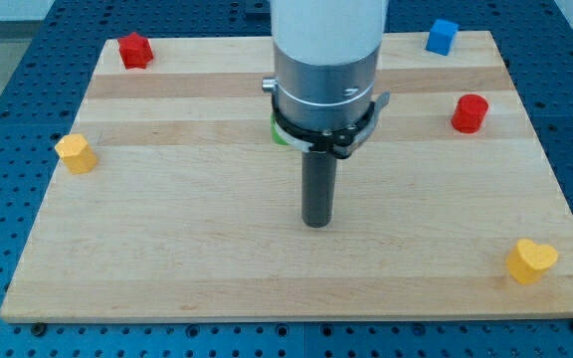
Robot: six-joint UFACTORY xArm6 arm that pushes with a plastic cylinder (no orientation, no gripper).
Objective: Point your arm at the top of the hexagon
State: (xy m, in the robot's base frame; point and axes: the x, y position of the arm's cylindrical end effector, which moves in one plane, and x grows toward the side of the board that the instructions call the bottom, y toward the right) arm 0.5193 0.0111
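On surface [167, 249], we are finding: red block [135, 50] top-left, blue cube [442, 37] top-right, yellow heart [530, 261] bottom-right; our tip [316, 224] is standing centrally.

Red blocks [135, 50] [470, 113], yellow blocks [76, 153] [530, 261], blue block [442, 37], pale striped wooden board [167, 249].
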